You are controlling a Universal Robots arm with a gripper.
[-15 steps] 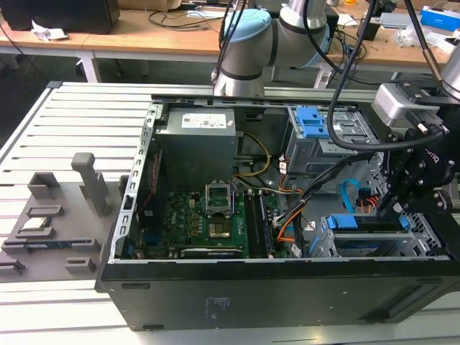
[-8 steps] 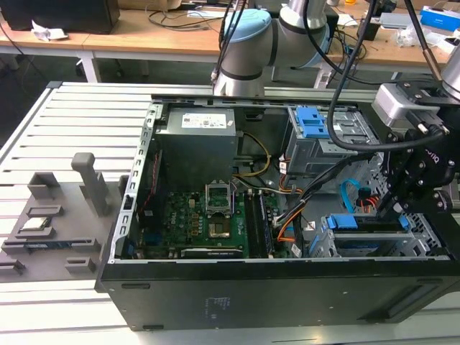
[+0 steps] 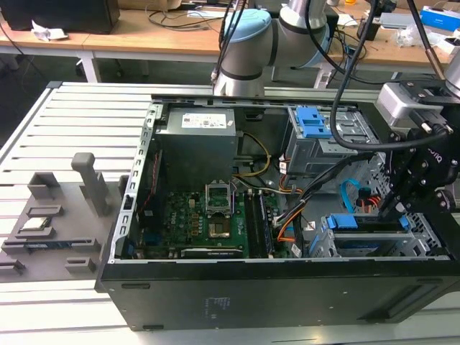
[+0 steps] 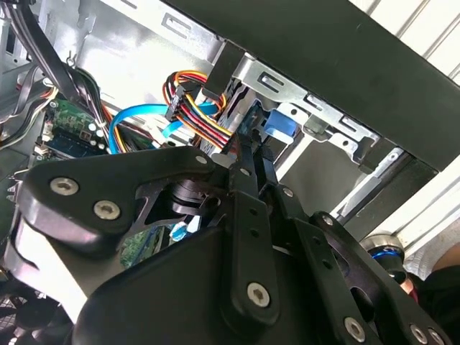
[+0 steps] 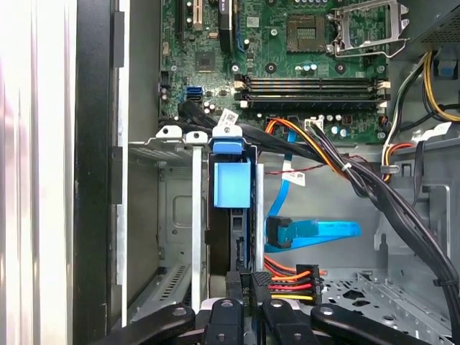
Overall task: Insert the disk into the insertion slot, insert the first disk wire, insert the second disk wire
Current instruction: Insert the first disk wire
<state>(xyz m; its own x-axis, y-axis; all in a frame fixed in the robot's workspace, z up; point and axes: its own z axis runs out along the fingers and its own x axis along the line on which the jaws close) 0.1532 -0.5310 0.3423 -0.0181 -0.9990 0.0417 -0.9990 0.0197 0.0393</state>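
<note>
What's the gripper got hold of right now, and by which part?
The gripper looks shut on the red-orange-yellow wire bundle, pinching it at its connector end, next to the disk. The contact itself is partly hidden.

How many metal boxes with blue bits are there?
2, exterior view's right: a tall grey bay toward the arm's base, a silver perforated cage by the case's black edge. Others may be hidden.

Getting even room light in the exterior view, dimming inside the case (image 3: 251, 287) toward 4 o'clock. Blowing out the slatted table (image 5: 36, 144) in the first wrist view. Silhouetting the gripper (image 4: 253, 162) in the second wrist view.
</note>
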